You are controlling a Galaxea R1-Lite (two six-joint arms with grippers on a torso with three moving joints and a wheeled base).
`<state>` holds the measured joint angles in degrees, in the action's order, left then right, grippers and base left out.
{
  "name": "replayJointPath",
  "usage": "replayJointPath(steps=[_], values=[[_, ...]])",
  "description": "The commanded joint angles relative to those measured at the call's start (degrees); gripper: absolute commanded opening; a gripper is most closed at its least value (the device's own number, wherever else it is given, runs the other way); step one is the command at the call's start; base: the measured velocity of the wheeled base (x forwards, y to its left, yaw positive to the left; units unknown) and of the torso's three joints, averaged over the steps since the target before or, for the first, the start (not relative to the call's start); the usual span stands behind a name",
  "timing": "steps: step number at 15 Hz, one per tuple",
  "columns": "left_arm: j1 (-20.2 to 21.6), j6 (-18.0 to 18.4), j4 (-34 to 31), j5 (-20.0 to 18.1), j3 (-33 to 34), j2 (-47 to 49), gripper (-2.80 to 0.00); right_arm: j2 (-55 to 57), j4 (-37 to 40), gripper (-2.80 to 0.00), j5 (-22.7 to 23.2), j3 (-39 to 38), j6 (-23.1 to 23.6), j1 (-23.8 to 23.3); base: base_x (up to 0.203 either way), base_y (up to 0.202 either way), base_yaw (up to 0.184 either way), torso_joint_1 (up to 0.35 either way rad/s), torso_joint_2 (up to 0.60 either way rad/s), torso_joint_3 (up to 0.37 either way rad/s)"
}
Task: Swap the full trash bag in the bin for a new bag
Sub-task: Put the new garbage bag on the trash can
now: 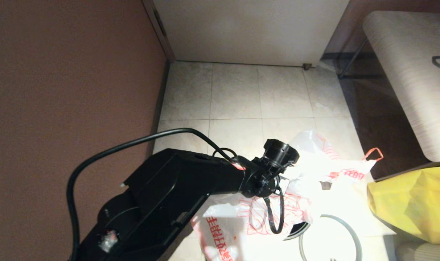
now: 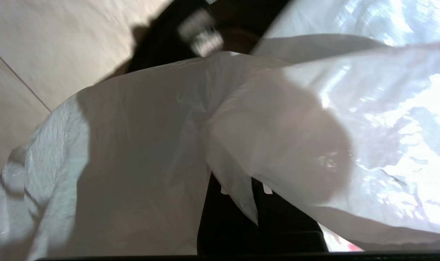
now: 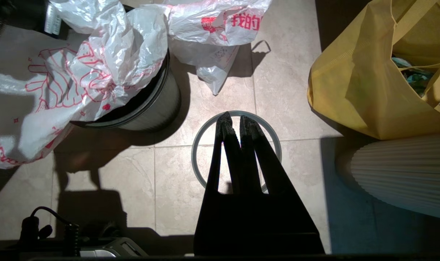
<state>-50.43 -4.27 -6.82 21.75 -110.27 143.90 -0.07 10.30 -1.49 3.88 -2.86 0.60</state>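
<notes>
Clenched on a fold of thin white plastic, the left claw (image 2: 234, 203) is sitting at the bottom centre of the left wrist view, with the new bag (image 2: 140, 145) draping over and around its dark fingers. In the head view the left arm (image 1: 176, 188) is reaching from the lower left toward the centre, its wrist hanging over the white plastic with red print.

That new bag (image 1: 249, 214) is spreading across the lower middle of the head view and spilling over the bin (image 3: 147, 105), which is standing in the upper left of the right wrist view, its black body half covered by the plastic. More white plastic with red print and a red loop (image 1: 336, 163) is lying on the tiled floor (image 1: 241, 94) just right of centre.

Pressed together with nothing between its fingers, the right claw (image 3: 238, 123) is pointing down over a grey hoop (image 3: 200, 145) lying flat on the floor beside the bin. A yellow bag (image 3: 365, 79) is standing at the right edge.
</notes>
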Motion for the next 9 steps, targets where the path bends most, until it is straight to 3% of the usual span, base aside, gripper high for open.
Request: replayJointPath(steps=[1,7,9], values=[[0.87,4.76,11.08,2.04,1.02,5.36,-2.8,0.07,0.06,-2.8,-0.01,-0.01,-0.04,0.02,0.0,0.0,0.0,0.0,0.0,0.0],[-4.42,6.4,13.1,1.59,6.87,2.72,-2.8,0.07,0.07,-2.8,-0.01,-0.01,-0.04,0.02,0.0,0.0,0.0,0.0,0.0,0.0],[-5.13,6.57,13.28,1.14,5.93,4.11,-2.8,0.07,0.07,-2.8,-0.01,-0.01,-0.04,0.02,0.0,0.0,0.0,0.0,0.0,0.0]])
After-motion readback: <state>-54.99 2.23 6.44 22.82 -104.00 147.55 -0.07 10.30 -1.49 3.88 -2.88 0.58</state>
